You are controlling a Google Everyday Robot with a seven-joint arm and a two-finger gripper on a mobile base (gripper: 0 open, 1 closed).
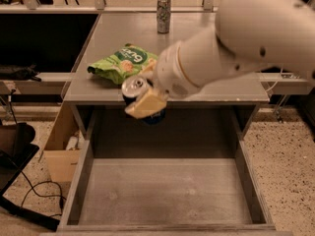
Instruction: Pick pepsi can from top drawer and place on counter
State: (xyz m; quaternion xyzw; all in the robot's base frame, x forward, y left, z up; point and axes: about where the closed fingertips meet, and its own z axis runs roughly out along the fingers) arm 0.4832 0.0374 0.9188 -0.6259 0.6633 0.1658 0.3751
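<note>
My gripper [142,100] is shut on the pepsi can [135,87], a dark blue can with a silver top and pull tab. It holds the can in the air, tilted, level with the front edge of the counter [216,90] and well above the open top drawer [167,191]. A tan finger [146,103] covers the can's side; its blue bottom shows below. The big white arm hides the right part of the counter.
A green chip bag [118,63] lies on the counter just left of the can. A taller silver patterned can [163,14] stands at the counter's back. A cardboard box [61,151] and cables sit on the floor at the left.
</note>
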